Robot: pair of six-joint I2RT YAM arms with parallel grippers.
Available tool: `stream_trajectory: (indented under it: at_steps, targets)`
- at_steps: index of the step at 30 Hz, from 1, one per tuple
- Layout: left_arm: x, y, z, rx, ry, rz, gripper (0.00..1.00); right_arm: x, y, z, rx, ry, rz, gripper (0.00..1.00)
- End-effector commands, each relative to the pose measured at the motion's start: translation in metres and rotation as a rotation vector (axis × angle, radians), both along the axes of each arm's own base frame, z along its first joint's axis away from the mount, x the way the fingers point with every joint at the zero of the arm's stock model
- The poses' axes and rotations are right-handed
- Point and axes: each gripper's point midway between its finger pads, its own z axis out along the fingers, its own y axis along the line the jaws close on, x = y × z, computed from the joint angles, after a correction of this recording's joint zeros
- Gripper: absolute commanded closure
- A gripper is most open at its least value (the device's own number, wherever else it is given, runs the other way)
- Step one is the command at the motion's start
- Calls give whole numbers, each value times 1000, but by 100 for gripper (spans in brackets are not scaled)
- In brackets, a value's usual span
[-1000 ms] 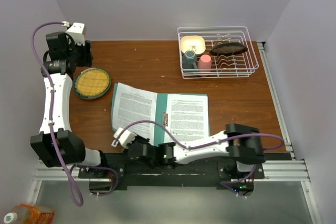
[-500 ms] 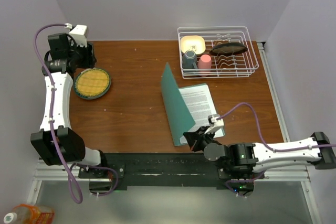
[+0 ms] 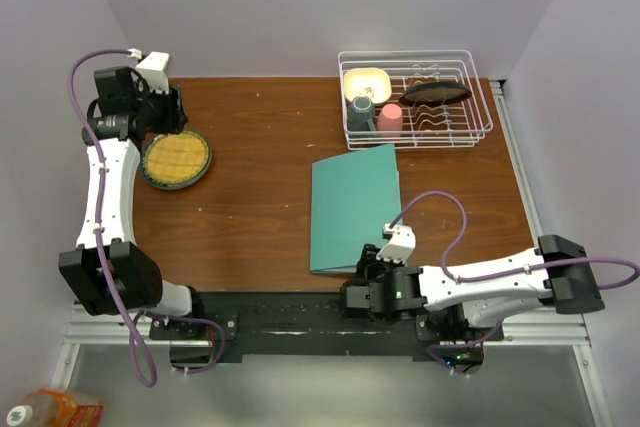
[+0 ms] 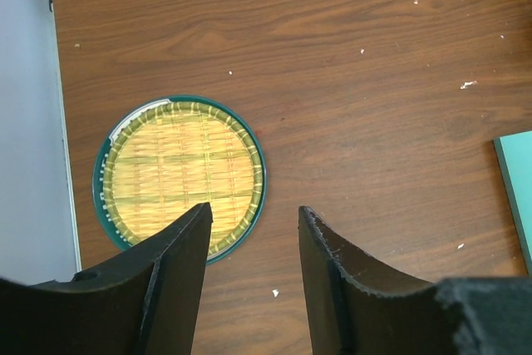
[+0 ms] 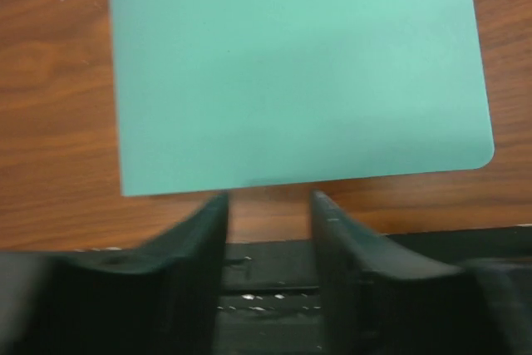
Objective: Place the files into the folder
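The teal folder lies almost closed, its cover still a little raised, on the wooden table, right of centre. It fills the top of the right wrist view, and its corner shows at the edge of the left wrist view. The files are almost hidden; only a sliver of white sheet shows at the near edge. My right gripper hovers just short of the folder's near edge, open, with nothing between its fingers. Far to the left, my left gripper stands open and empty beside a woven plate.
A round woven plate with a green rim sits at the left of the table. A white wire dish rack holding cups and a bowl stands at the back right. The black base rail runs along the near edge.
The folder's left leaf swung over to the right and now lies almost shut over the printed sheets. My right gripper opened, let go of the leaf and drew back to the near edge.
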Motion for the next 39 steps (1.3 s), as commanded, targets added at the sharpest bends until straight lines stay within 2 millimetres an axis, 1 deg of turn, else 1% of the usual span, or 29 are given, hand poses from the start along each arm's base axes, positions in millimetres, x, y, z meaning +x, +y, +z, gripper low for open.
stream_trajectory:
  at_steps: [1,3,6,8,9,10,11,12,13,14,15,16,17,18,19,21,22,23,24,26,28,30,33,34,35,36,37,38,39]
  targets:
    - [0,-10,2,-23,-8,-35,49,-2,-1,6,16,7,-1,40]
    - [-2,-14,-3,-25,10,-50,49,-3,1,8,15,12,15,39]
    - [-7,-29,-22,-26,61,-94,50,-6,9,15,-3,26,47,38]
    - [-16,-43,-35,-12,111,-145,52,-4,-6,18,-64,22,20,39]
    - [-20,-49,-35,-6,110,-165,52,-3,-9,23,-68,15,9,39]
    - [-27,-59,-45,-3,130,-196,52,0,-14,26,-91,4,8,39]
    - [-28,-66,-45,-6,116,-216,51,7,-15,32,-87,-18,6,39]
    - [-31,-71,-45,-8,112,-234,48,14,-15,32,-98,-14,9,38]
    - [-36,-79,-51,-19,124,-260,44,39,-11,33,-127,-9,18,37]
    - [-39,-88,-52,-46,125,-294,39,45,-4,29,-117,36,52,37]
    - [-41,-91,-52,-59,126,-303,28,54,5,30,-113,39,88,37]
    - [-44,-93,-56,-70,133,-312,22,72,17,41,-117,-2,146,37]
    - [-46,-97,-54,-82,126,-328,15,77,24,48,-126,-20,174,36]
    - [-48,-99,-53,-89,120,-337,5,85,37,64,-131,-56,203,35]
    - [-50,-100,-56,-90,122,-346,1,92,45,76,-175,-100,259,33]
    - [-54,-104,-52,-104,105,-371,0,104,59,104,-181,-160,281,25]
    - [-54,-105,-54,-105,96,-373,0,109,61,113,-210,-193,298,10]
    - [-55,-106,-54,-110,89,-378,0,112,62,121,-219,-211,299,3]
    - [-56,-106,-52,-108,79,-379,0,118,63,131,-226,-229,291,1]
    - [-58,-107,-56,-111,69,-379,0,126,60,136,-248,-229,312,1]
    - [-60,-109,-59,-122,66,-385,0,132,62,138,-229,-221,359,1]
    - [-61,-111,-63,-135,69,-393,0,138,61,132,-222,-201,383,1]
    - [-63,-117,-68,-169,65,-408,0,160,53,111,-217,-126,390,1]
    - [-59,-120,-65,-175,33,-418,0,179,44,106,-190,-111,373,1]
    - [-57,-121,-64,-183,17,-422,0,182,49,102,-134,-87,417,1]
    - [-59,-123,-66,-209,17,-412,0,196,33,94,-102,-64,388,1]
    - [-55,-124,-61,-208,-15,-415,0,206,33,99,-44,-91,386,1]
    - [-55,-125,-61,-216,-20,-418,0,206,34,101,15,-90,420,1]
    - [-56,-126,-62,-227,-20,-414,0,217,15,94,32,-81,375,1]
